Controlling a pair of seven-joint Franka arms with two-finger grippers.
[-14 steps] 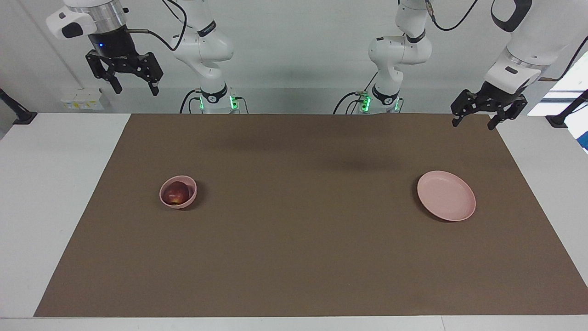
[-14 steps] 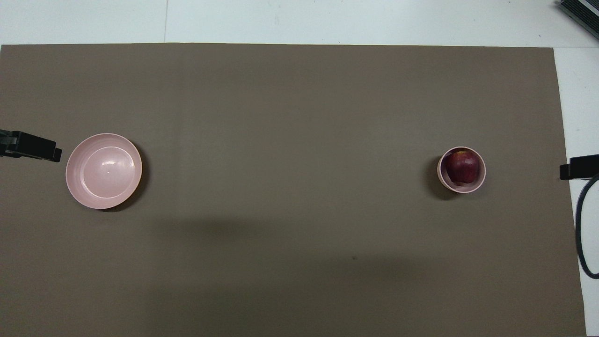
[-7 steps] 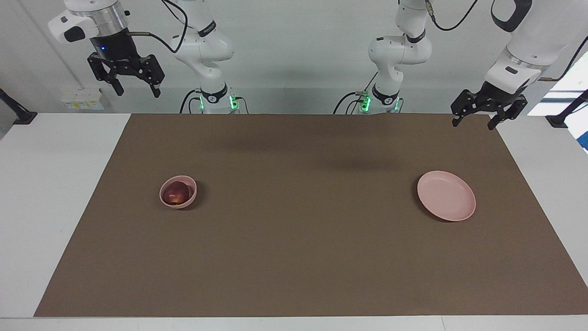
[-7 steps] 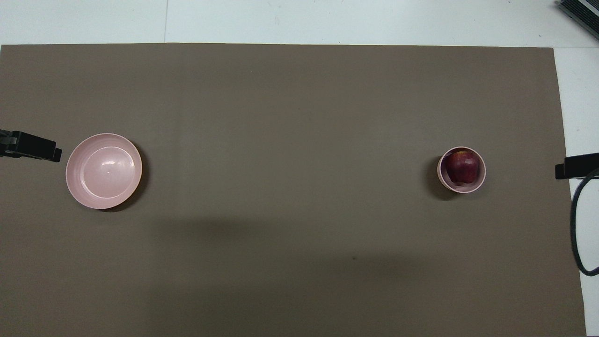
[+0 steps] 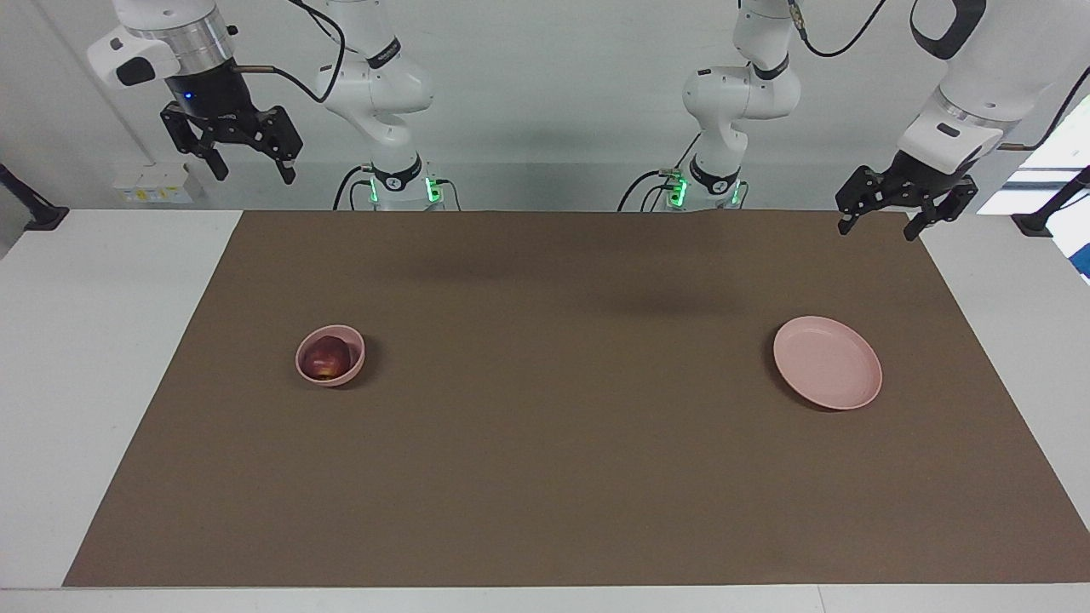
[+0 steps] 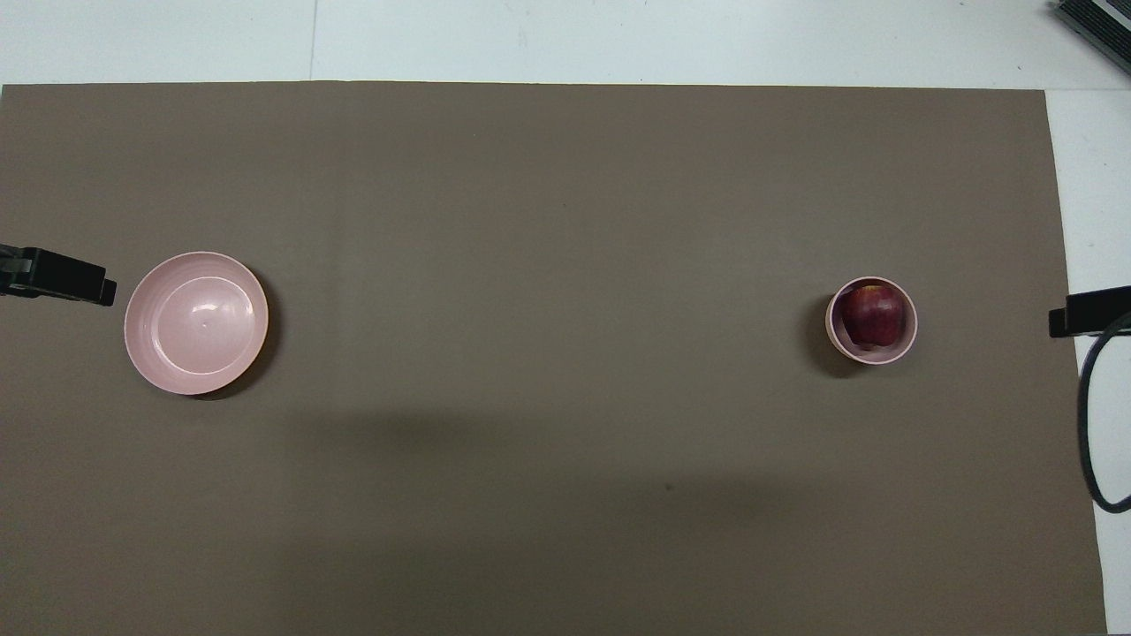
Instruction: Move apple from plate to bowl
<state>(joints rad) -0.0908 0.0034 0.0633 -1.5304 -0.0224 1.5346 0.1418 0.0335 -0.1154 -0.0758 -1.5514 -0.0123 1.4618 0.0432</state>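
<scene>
The dark red apple (image 5: 326,358) (image 6: 872,316) sits inside the small deep pink bowl (image 5: 351,339) (image 6: 870,357) toward the right arm's end of the brown mat. The wide flat pink plate (image 5: 826,373) (image 6: 194,322) lies bare toward the left arm's end. My right gripper (image 5: 248,169) hangs open high in the air, off the mat's corner, holding nothing. My left gripper (image 5: 879,226) hangs open over the mat's corner near the robots, also holding nothing. In the overhead view only a black tip of each gripper shows at the frame's sides.
A brown mat (image 5: 553,477) (image 6: 548,221) covers most of the white table (image 5: 94,340). The two arm bases (image 5: 392,183) stand at the table's edge. A black cable (image 6: 1091,424) loops at the right arm's side in the overhead view.
The right gripper has stayed essentially where it was. The left gripper, apple, bowl and plate have not moved.
</scene>
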